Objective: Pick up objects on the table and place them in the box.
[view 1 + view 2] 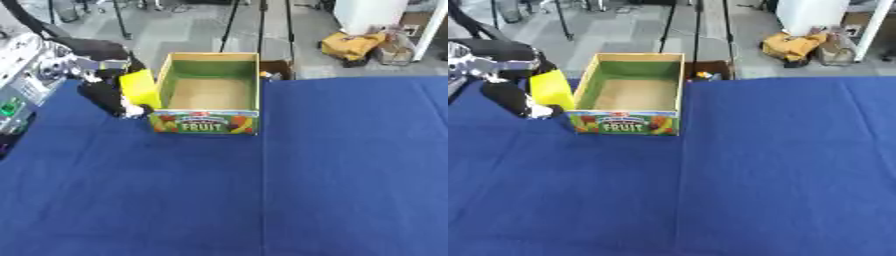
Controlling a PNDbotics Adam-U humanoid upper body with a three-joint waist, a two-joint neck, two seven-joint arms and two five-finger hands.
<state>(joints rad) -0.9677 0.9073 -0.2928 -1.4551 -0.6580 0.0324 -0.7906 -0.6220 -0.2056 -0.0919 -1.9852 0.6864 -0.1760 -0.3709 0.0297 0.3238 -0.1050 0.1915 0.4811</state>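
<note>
We start with the blue cloth-covered tabletop point(262, 190), which carries no loose objects that we can see. At its far side stands the open cardboard fruit box point(210, 94), its green-lined inside showing nothing but the bare brown floor. Just beside the box's left wall, our black left robot hand point(109, 95) is clenched around a chunky yellow block point(140, 87), held upright, we judge, so it can clear the rim. Our right robot hand is out of sight.

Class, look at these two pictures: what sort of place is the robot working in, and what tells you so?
Probably a lab or workshop: a blue-covered table on a bare grey floor, stand legs behind, and equipment at the left edge.
</note>
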